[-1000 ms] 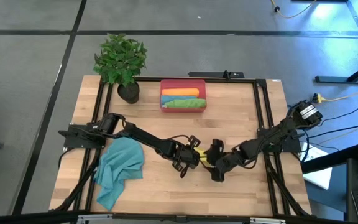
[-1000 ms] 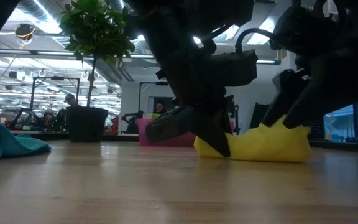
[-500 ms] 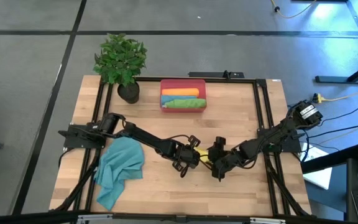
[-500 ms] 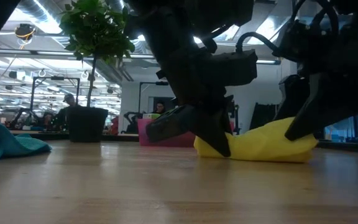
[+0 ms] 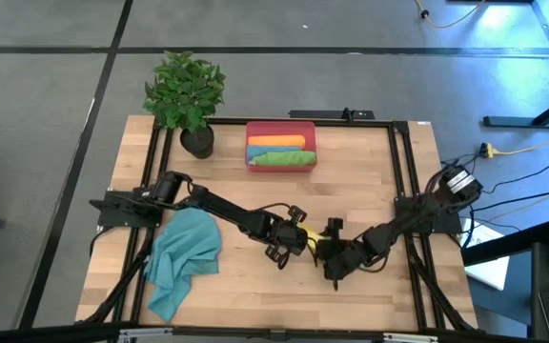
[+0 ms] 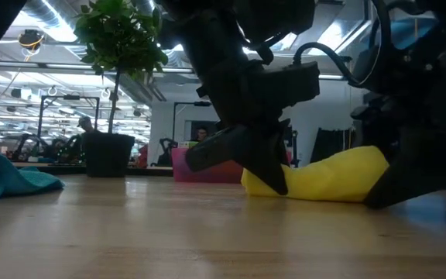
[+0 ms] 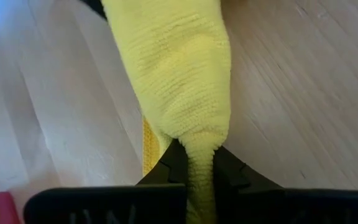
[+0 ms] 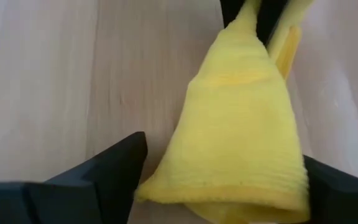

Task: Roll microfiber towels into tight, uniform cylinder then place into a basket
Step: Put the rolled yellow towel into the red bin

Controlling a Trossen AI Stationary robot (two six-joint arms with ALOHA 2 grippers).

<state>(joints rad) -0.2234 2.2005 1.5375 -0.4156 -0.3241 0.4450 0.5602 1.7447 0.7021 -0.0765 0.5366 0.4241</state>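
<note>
Now the yellow towel lies as a loose roll on the middle of the table, between the two grippers. The left gripper is clamped tight on one tapered end of it; its wrist view shows the cloth pinched between the dark fingers. The right gripper stands wide open at the roll's other end, one finger on either side of it and not squeezing it.

Compared with a second ago, the right arm has come down toward the right end of the roll. In the low view one of its fingers now covers the right end of the roll, which showed before. The left grip has not changed.

That suggests the right gripper has just let go after a turn and is lining up for a fresh hold. The roll still looks uneven, thin at the left gripper and fat at the right, so more tightening seems needed before it goes to the basket.

The basket sits at the far middle, already holding an orange roll and a green roll. A teal towel lies crumpled at the near left, beside the plant side of the table.
</note>
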